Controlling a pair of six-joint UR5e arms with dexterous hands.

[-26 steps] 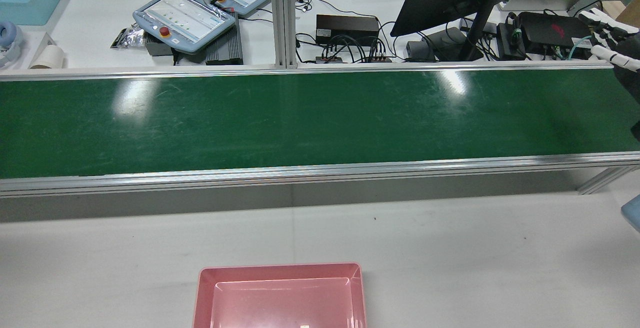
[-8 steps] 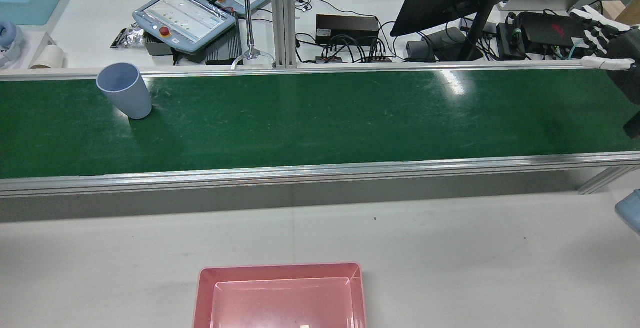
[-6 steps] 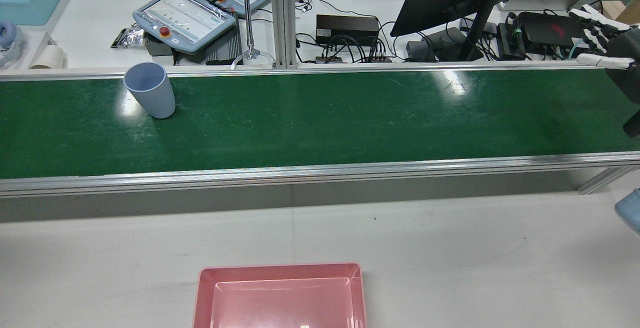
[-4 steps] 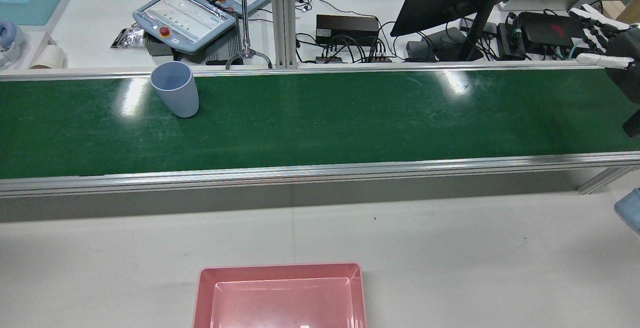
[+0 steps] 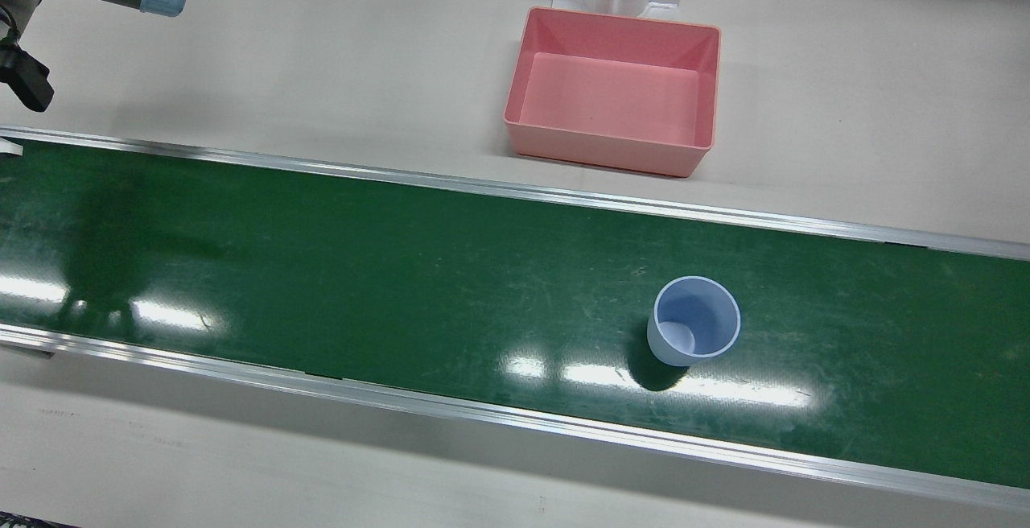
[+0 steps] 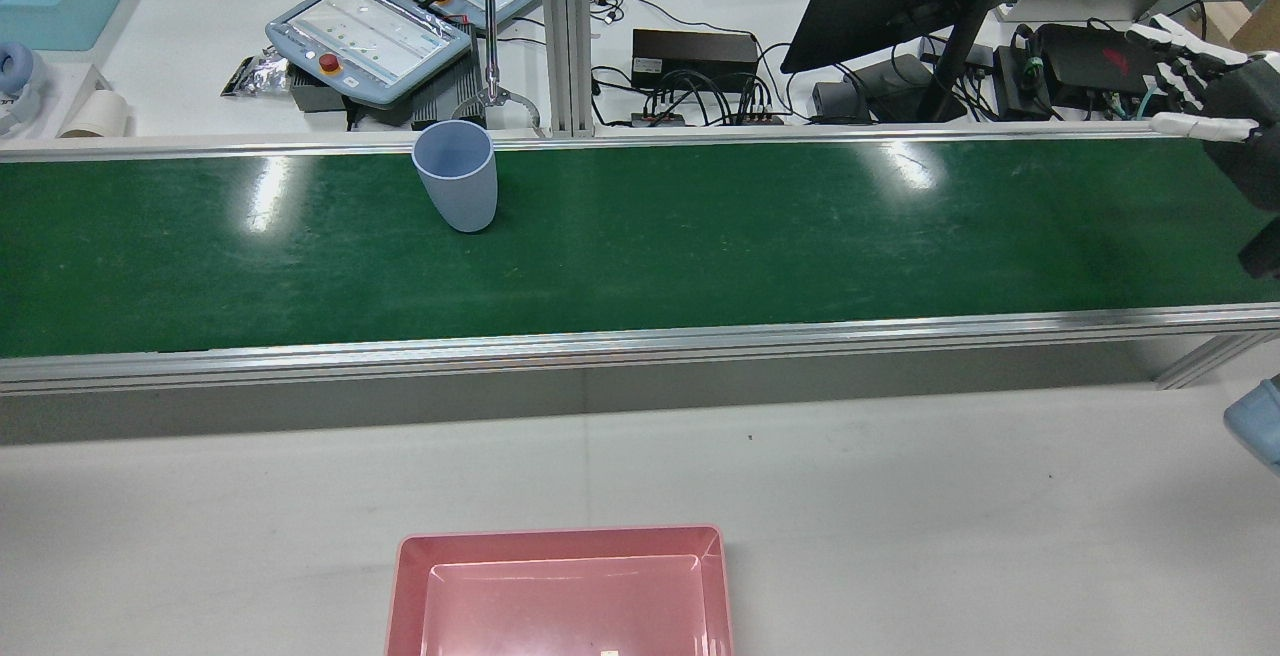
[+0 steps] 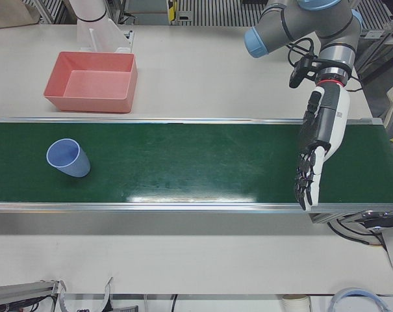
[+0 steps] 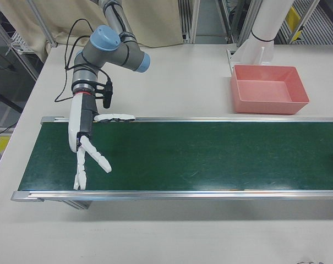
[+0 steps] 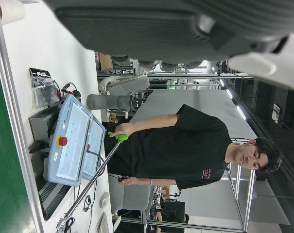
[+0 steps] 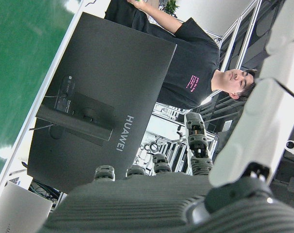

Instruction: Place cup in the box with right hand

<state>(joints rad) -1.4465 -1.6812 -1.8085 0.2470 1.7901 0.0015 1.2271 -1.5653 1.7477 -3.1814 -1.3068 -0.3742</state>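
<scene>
The green conveyor belt [image 5: 338, 270] is seen across the station. The pink box [image 5: 615, 93] is placed on the white table [image 5: 322, 53] beside it. The right hand [image 8: 86, 151] and left hand [image 7: 316, 153] are held over the belt ends, fingers spread, empty. The light blue cup [image 5: 694, 332] is standing upright on the belt.

Bright, even overhead light; white glare patches on the green belt [image 5: 402, 270]; sharp focus.

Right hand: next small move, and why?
Probably hold the open right hand over its end of the belt and wait. The upright cup has been riding the belt toward that hand but is well short of it.
</scene>
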